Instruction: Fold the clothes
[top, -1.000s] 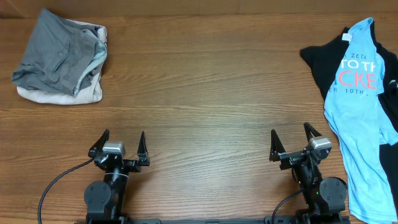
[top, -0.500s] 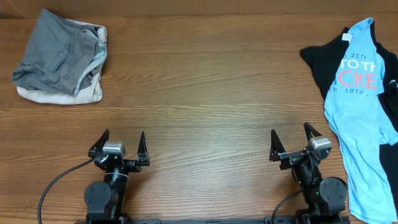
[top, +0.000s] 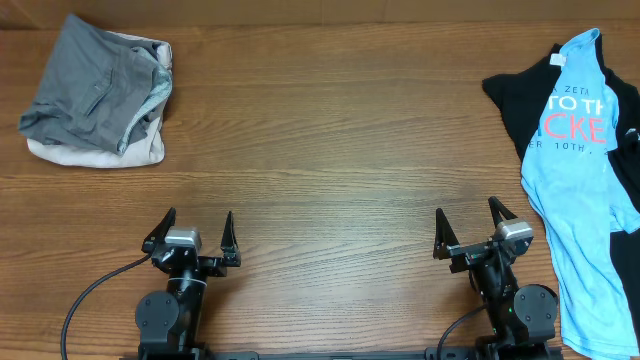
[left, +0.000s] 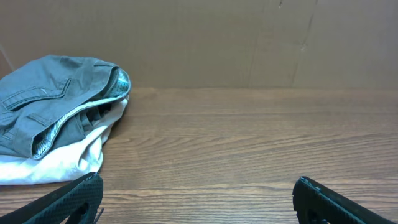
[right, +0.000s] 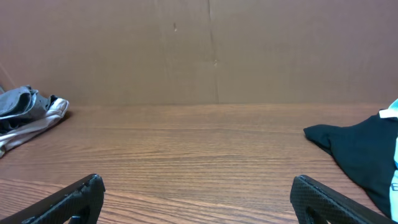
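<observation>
Gaping left tool (top: 200, 216), right tool (top: 465, 208)

Before me a broad brown wood-grain tabletop (top: 330, 130), grain running side to side, at its far edge a plain brown cardboard-like wall (left: 205, 43) with faint vertical seams, soft even light

Seemingly a robotics lab bench: a wood-grain table (top: 330, 150) backed by plain brown board (right: 124, 50).
</observation>
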